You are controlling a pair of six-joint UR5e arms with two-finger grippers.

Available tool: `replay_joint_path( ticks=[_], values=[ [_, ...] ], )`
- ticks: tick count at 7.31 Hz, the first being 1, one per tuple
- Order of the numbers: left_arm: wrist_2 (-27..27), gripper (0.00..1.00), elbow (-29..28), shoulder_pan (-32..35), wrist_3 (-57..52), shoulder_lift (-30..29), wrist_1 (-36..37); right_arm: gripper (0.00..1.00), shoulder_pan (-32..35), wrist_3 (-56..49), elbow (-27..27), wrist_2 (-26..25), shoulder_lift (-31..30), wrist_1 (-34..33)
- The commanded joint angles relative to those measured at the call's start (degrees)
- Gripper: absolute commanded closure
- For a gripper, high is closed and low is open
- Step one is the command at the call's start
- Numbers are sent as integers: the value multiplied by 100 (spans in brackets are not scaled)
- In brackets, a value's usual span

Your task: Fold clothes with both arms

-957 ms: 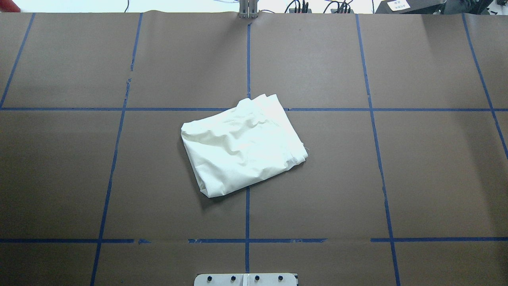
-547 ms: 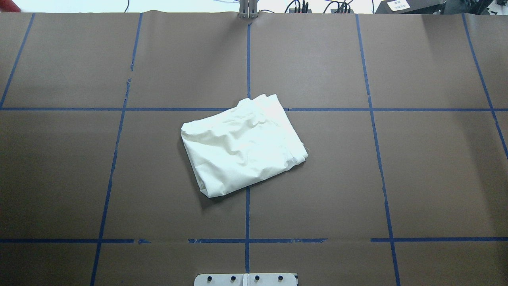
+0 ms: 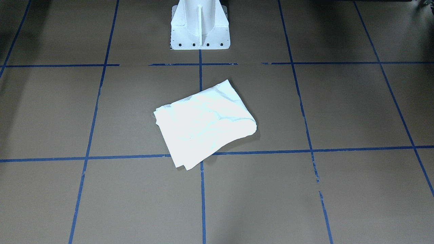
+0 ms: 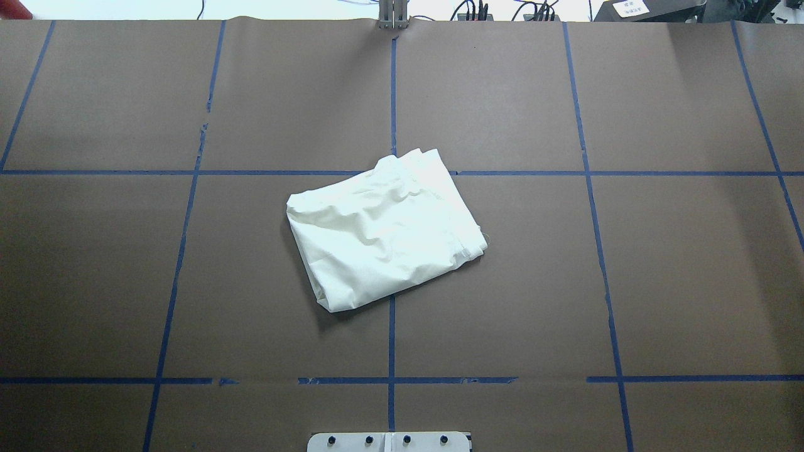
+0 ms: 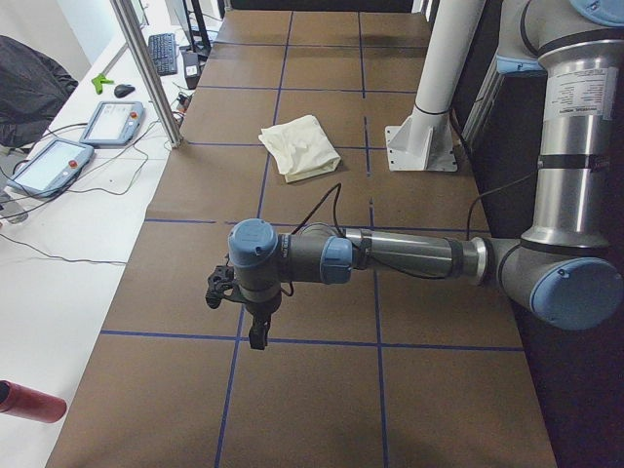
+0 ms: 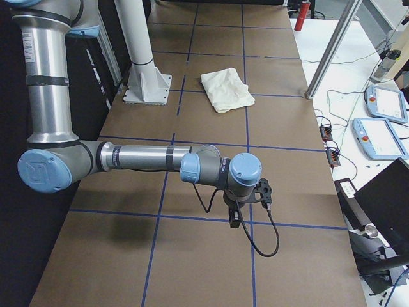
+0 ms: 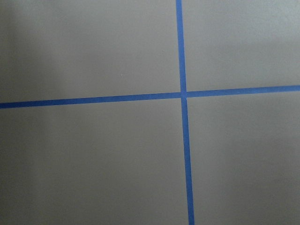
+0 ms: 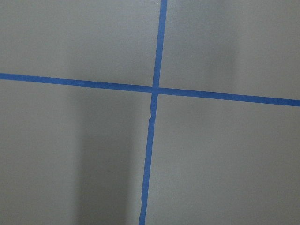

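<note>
Hovering my left tool [image 5: 256, 336] above a blue tape cross [image 7: 182, 93] near one table [image 4: 628, 282] end — my right tool [image 6: 234, 219] likewise at the other | grip: open or closed, cannot tell for either, side views only; both holding nothing | shirt [image 4: 383, 232]: folded, plain white side up, mid-table before the white pedestal [image 3: 200, 23], well apart from both tools

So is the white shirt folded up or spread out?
Folded. The wrinkly white cloth shirt lies as a small layered rectangle on the brown table.

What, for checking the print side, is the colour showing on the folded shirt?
The shirt shows plain white, no print; overhead view best.
</note>
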State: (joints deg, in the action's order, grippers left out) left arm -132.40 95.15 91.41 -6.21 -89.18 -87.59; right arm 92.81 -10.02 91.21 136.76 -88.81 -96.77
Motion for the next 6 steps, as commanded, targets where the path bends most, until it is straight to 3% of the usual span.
replay_joint_path(
  ticks=[1,6],
  values=[
    [-22,0,-6,0,-73,15,14,0,0,0,-6,0,12,0],
    [-31,0,-23,0,-65,15,-4,0,0,0,-6,0,21,0]
  ],
)
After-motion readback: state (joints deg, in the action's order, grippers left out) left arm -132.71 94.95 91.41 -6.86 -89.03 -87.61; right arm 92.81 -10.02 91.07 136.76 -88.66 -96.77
